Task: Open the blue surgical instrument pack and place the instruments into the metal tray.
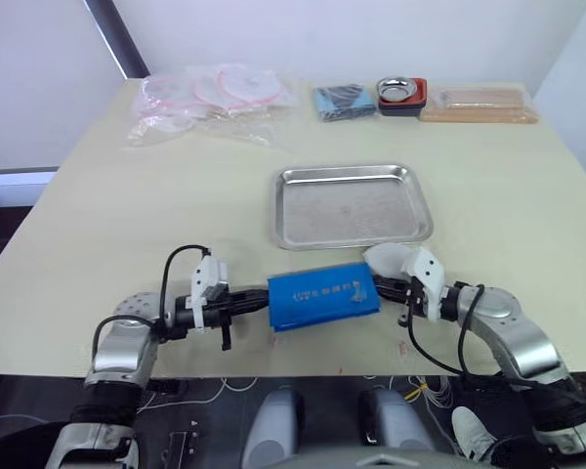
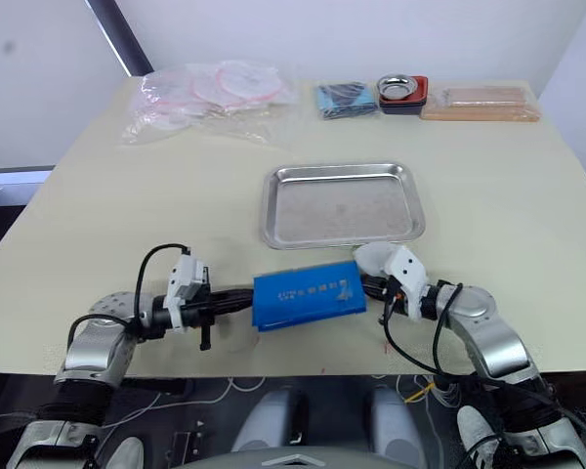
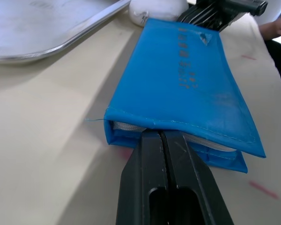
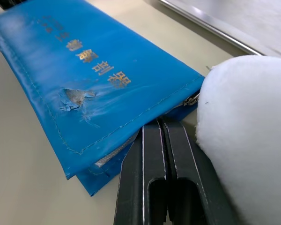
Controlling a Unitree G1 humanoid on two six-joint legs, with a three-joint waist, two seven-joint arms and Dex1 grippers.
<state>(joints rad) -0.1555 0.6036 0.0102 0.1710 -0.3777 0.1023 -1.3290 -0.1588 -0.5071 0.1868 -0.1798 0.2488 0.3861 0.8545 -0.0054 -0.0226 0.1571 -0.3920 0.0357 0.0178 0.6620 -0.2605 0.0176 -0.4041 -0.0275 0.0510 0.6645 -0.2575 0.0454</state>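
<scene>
The blue surgical instrument pack (image 1: 322,295), unopened and near of the empty metal tray (image 1: 351,204), is flanked by the left gripper (image 3: 163,135) and right gripper (image 4: 160,124), both closed together at its ends.

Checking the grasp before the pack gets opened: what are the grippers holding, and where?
Both hold the blue pack, one at each short end: left gripper on its left edge, right gripper on the opposite, zipper-side edge.
</scene>
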